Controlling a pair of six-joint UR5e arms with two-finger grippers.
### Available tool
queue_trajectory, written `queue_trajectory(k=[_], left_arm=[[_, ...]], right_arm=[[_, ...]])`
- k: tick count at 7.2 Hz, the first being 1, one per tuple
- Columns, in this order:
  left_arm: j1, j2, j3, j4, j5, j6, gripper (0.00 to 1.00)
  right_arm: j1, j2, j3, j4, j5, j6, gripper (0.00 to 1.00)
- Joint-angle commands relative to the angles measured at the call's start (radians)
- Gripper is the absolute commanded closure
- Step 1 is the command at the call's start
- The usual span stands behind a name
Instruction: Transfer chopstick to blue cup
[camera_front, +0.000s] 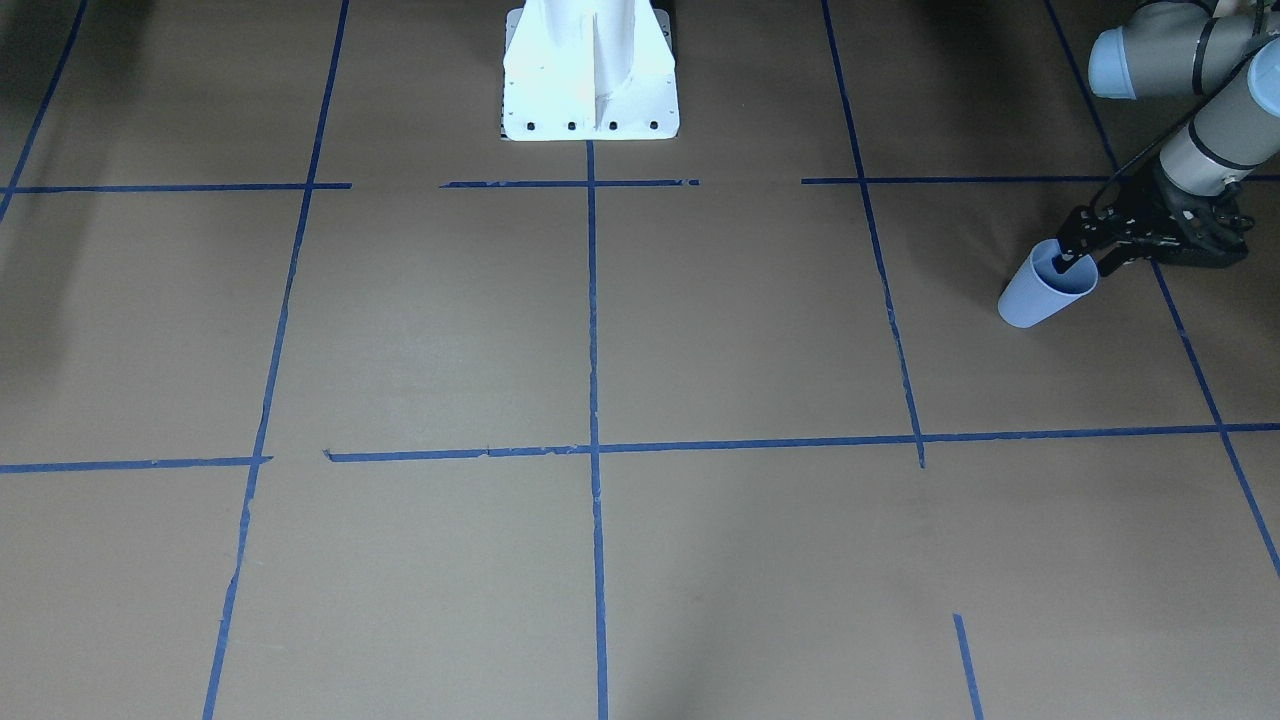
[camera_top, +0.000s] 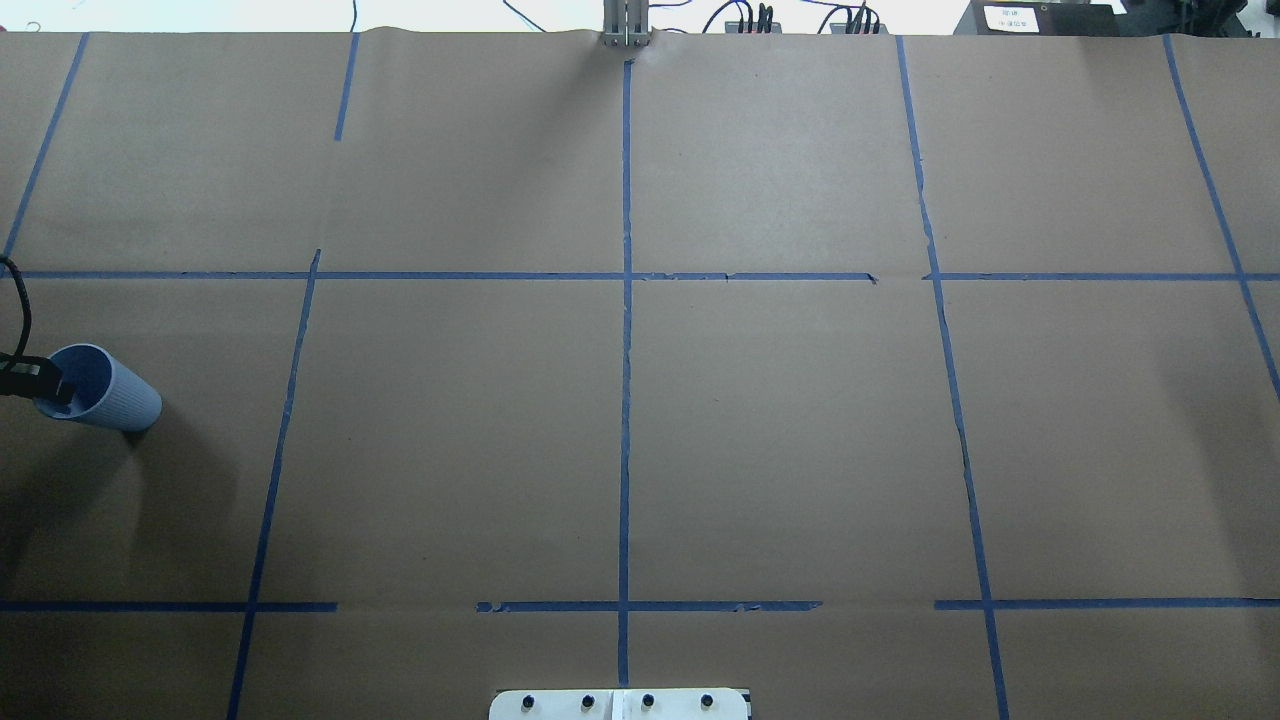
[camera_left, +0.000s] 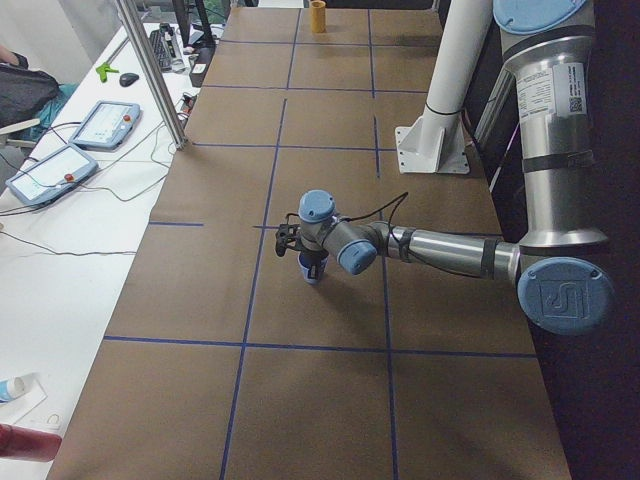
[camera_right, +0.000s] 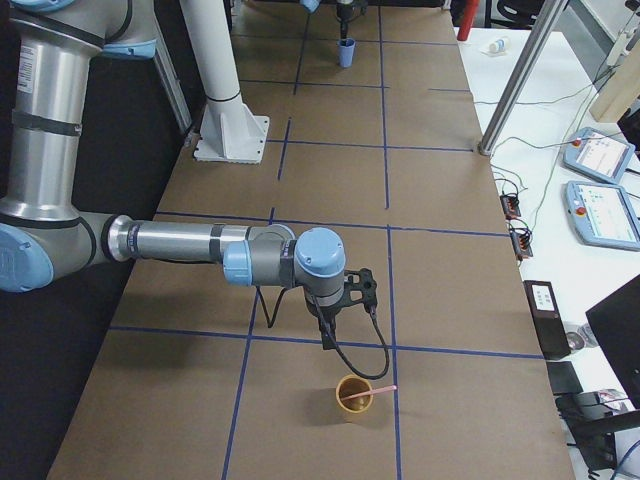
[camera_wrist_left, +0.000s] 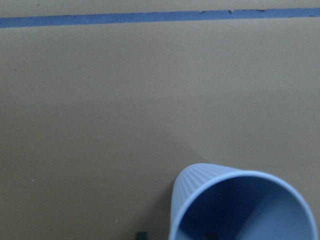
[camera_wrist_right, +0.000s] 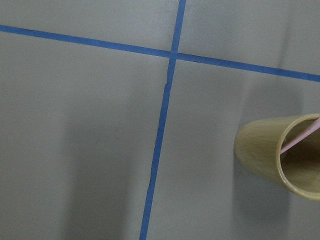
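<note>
The blue cup (camera_front: 1040, 292) stands at my far left; it also shows in the overhead view (camera_top: 105, 400), the exterior left view (camera_left: 312, 268) and the left wrist view (camera_wrist_left: 240, 205). My left gripper (camera_front: 1085, 263) straddles its rim, one finger inside and one outside, and is closing on it. A pink chopstick (camera_right: 370, 393) leans in a yellow cup (camera_right: 352, 398) at my far right and also shows in the right wrist view (camera_wrist_right: 300, 140). My right gripper (camera_right: 325, 335) hovers beside that cup; I cannot tell whether it is open or shut.
The table is covered with brown paper marked by blue tape lines (camera_top: 626, 330). The white robot base (camera_front: 590, 70) stands at mid-table on my side. Beyond the far edge lie cables and control pendants (camera_right: 600, 190).
</note>
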Motion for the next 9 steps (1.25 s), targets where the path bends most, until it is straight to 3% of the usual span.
queue_trajectory(k=[1, 2, 3, 4, 6, 8, 9], left_arm=[[-0.004, -0.072, -0.022, 0.097, -0.043, -0.001, 1.00], [-0.006, -0.131, -0.092, 0.251, -0.046, -0.001, 1.00], [-0.006, -0.265, -0.135, 0.443, -0.043, -0.010, 1.00], [0.002, -0.394, -0.131, 0.542, -0.038, -0.063, 1.00], [0.164, -0.629, -0.061, 0.590, -0.032, -0.283, 1.00], [0.329, -0.766, -0.024, 0.581, 0.128, -0.509, 1.00], [0.376, -0.868, 0.051, 0.577, 0.164, -0.577, 1.00]], right_arm=[[0.001, 0.000, -0.002, 0.000, 0.001, 0.000, 0.00], [-0.001, 0.000, -0.002, 0.000, 0.001, 0.000, 0.00], [-0.001, 0.000, -0.002, 0.000, 0.001, 0.000, 0.00], [-0.001, 0.000, -0.002, 0.000, 0.001, 0.000, 0.00], [-0.001, 0.000, -0.002, 0.000, 0.001, 0.000, 0.00], [-0.001, 0.000, -0.002, 0.000, 0.001, 0.000, 0.00], [-0.001, 0.000, -0.002, 0.000, 0.001, 0.000, 0.00]])
